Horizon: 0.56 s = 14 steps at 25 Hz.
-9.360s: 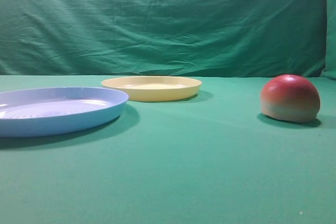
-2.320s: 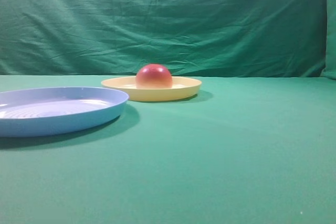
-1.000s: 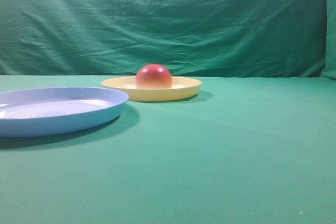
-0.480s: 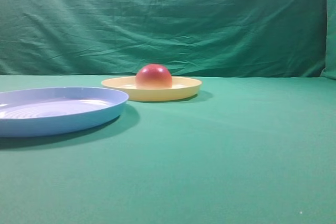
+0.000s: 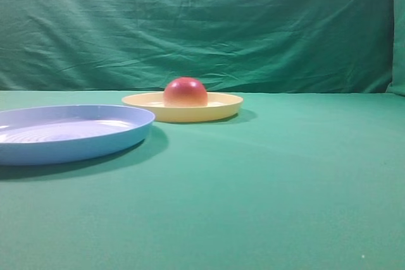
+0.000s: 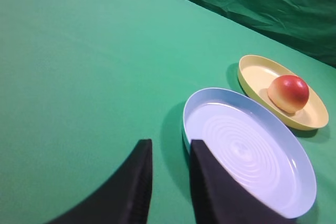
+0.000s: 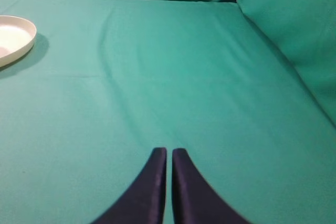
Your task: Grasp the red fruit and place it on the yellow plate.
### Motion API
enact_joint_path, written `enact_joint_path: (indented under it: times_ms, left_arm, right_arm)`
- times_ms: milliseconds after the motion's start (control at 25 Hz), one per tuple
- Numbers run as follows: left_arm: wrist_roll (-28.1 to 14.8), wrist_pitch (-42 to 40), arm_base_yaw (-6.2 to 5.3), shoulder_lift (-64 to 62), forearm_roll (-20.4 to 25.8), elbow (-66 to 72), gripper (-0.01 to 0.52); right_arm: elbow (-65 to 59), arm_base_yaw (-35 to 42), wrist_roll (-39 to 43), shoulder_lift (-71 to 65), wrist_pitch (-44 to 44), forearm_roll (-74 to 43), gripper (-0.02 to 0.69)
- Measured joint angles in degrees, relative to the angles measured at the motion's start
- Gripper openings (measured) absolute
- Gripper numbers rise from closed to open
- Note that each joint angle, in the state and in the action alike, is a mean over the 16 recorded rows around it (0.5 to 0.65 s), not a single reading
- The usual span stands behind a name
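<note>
The red fruit (image 5: 185,91) sits flat side down on the yellow plate (image 5: 221,109) at the back of the table, a little left of centre. In the left wrist view the red fruit (image 6: 287,93) rests near the middle of the yellow plate (image 6: 252,72). My left gripper (image 6: 170,148) hangs well short of it, open, with only green cloth between its black fingers. My right gripper (image 7: 169,153) is shut on nothing over bare cloth, with an edge of the yellow plate (image 7: 13,40) far off at its upper left. Neither gripper shows in the exterior high view.
A lavender-blue ridged plate (image 5: 76,143) lies at the front left, close beside the yellow one; the same blue plate (image 6: 247,145) lies just right of my left fingertips. Green cloth covers the table (image 5: 272,188) and hangs as a backdrop (image 5: 202,23).
Long ago the fruit lay on the cloth at the right; for the last two seconds it has sat on the yellow plate, unmoved.
</note>
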<state>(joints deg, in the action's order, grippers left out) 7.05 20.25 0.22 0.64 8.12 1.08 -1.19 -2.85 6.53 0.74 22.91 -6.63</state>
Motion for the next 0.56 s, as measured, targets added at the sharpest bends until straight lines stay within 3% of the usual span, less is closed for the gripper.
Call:
enact_joint_path:
  times_ms: [560]
  left_arm:
    - [0.00,0.00,0.00,0.00,0.00,0.00,0.157]
  right_arm:
    - [0.00,0.00,-0.03,0.00,0.00,0.00,0.000]
